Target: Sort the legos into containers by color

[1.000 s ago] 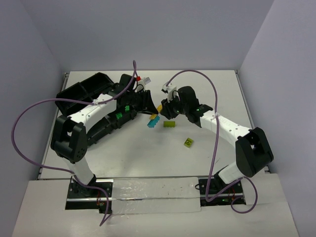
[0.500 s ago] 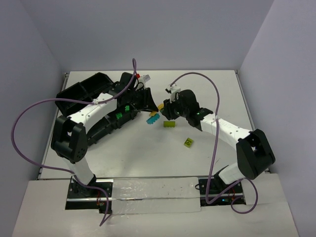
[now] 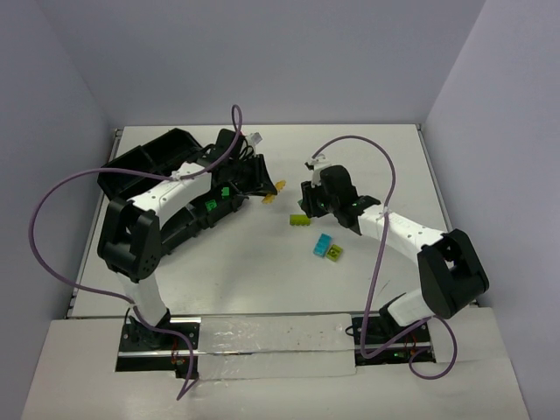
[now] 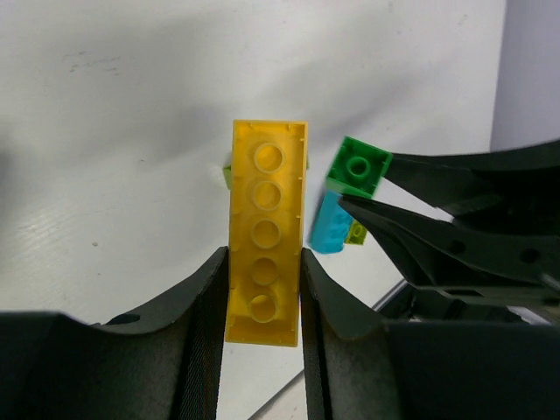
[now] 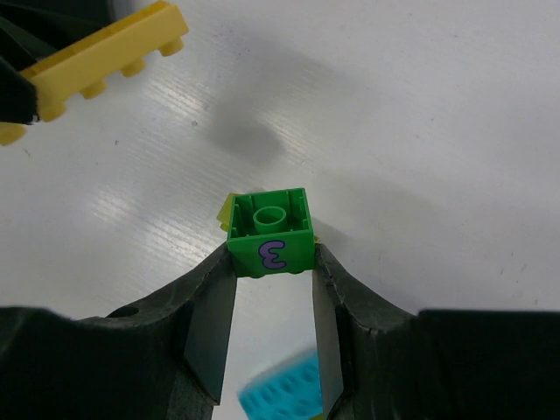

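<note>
Far left: black compartment tray on the table. Next, left gripper clamped on a long yellow brick. Then right gripper clamped on a green brick. Rightmost, loose on the table: cyan brick touching a lime brick.

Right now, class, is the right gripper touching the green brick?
Touching. The right wrist view shows the right gripper clamped on the green brick, no gap either side.
</note>
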Tool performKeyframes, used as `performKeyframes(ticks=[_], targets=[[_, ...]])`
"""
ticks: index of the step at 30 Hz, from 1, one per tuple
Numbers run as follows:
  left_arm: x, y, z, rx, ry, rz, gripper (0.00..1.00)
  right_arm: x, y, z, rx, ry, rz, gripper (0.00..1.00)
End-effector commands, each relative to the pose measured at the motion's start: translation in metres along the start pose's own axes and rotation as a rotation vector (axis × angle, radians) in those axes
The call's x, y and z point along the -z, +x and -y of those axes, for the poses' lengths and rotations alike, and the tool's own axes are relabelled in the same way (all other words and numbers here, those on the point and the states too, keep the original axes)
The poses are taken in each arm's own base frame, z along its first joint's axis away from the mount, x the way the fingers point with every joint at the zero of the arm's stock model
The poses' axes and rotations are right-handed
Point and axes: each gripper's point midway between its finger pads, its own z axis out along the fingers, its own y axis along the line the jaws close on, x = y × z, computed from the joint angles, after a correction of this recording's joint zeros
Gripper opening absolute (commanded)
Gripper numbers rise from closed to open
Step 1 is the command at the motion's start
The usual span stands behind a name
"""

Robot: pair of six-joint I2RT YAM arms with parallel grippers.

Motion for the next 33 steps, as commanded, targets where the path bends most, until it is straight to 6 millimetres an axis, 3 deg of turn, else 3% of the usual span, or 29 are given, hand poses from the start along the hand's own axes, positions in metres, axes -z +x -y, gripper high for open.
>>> performKeyframes(ticks=[1,6,13,21,28,33], targets=[[-0.005,-0.024,-0.002,-0.003,-0.035,0.077,0.00,-0.004,-0.010,0.007,-0.069,0.050,0.024,0.00],[-0.002,-0.021,-0.014,0.004,-0.091,0.089,0.00,-0.008,-0.005,0.020,-0.118,0.120,0.014,0.01],[0.031,-0.045,-0.022,-0.012,-0.190,0.182,0.00,-0.004,-0.002,0.043,-0.224,0.222,0.019,0.01],[0.109,-0.090,-0.043,0.002,-0.326,0.349,0.00,0.014,0.011,0.046,-0.297,0.216,-0.001,0.02],[0.168,-0.101,-0.066,-0.036,-0.521,0.442,0.00,0.033,0.020,0.044,-0.350,0.231,-0.025,0.03],[0.188,-0.105,-0.085,-0.051,-0.631,0.468,0.00,0.043,0.030,0.050,-0.371,0.285,-0.061,0.03]])
